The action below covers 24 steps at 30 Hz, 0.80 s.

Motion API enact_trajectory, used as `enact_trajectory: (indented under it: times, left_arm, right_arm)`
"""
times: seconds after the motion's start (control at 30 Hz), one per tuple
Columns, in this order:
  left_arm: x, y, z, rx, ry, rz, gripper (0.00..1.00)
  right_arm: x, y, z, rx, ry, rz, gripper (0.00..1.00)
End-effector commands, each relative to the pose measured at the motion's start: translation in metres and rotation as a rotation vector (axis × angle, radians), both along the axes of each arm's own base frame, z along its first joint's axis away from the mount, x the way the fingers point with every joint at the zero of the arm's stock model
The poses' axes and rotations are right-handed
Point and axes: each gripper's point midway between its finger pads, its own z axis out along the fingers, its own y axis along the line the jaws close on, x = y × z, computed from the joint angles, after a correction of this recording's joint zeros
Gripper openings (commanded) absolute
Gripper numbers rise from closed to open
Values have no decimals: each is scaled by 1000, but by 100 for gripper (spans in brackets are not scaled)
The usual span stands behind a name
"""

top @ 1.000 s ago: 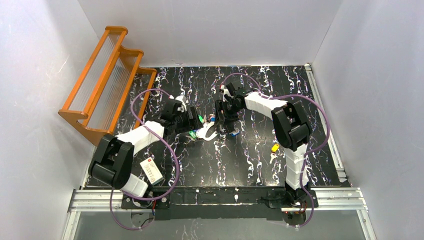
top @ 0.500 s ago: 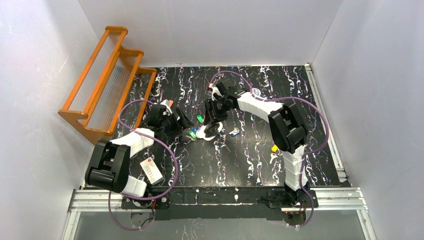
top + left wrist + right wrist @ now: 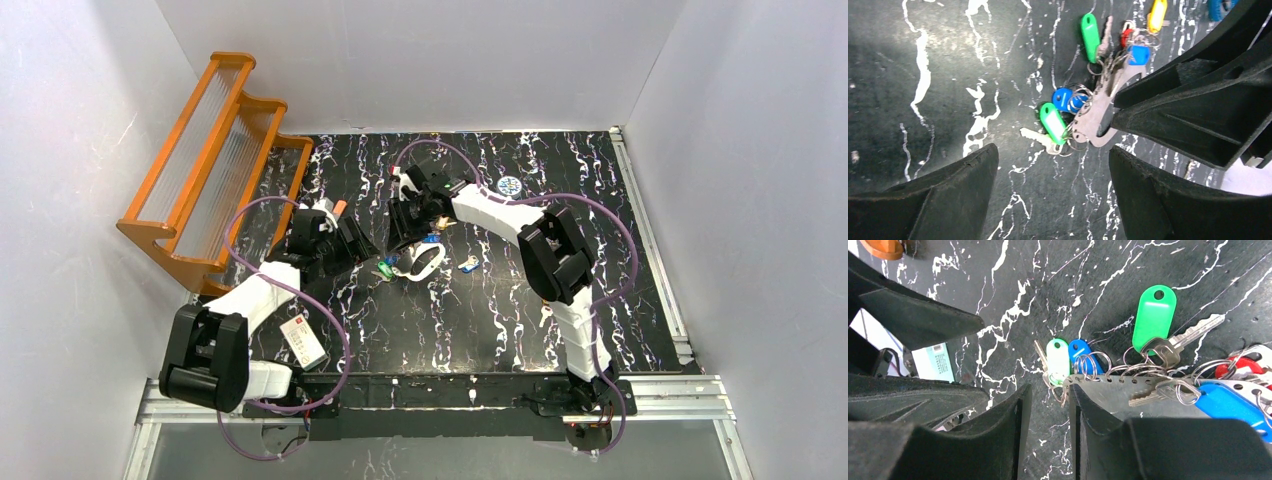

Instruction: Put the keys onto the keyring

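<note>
Gaping left hand [image 3: 1052, 151] beside the keys [image 3: 1054, 123]

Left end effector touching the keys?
Apart. Left wrist view: the left end effector is open, fingers short of the keys, bare mat between.

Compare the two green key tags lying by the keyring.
The plain green tag shows a solid green face; the labelled green tag shows a white insert. The plain green tag lies clear of other tags, its silver key beside it; the labelled green tag lies right beside a round blue tag. Both are rounded oblong plastic tags on small wire rings at the edge of the keyring.
</note>
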Motion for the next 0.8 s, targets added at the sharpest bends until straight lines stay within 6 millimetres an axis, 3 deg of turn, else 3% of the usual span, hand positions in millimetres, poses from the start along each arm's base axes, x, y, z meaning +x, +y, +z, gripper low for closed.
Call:
enact_trajectory:
  times: [0.0, 0.77]
  left_arm:
    - [-3, 16, 6, 98, 2, 5, 79]
    - [-7, 20, -3, 129, 42, 6, 78]
  right_arm:
    - [8, 7, 4, -30, -6, -30, 40]
    - [6, 7, -14, -56, 39, -33, 37]
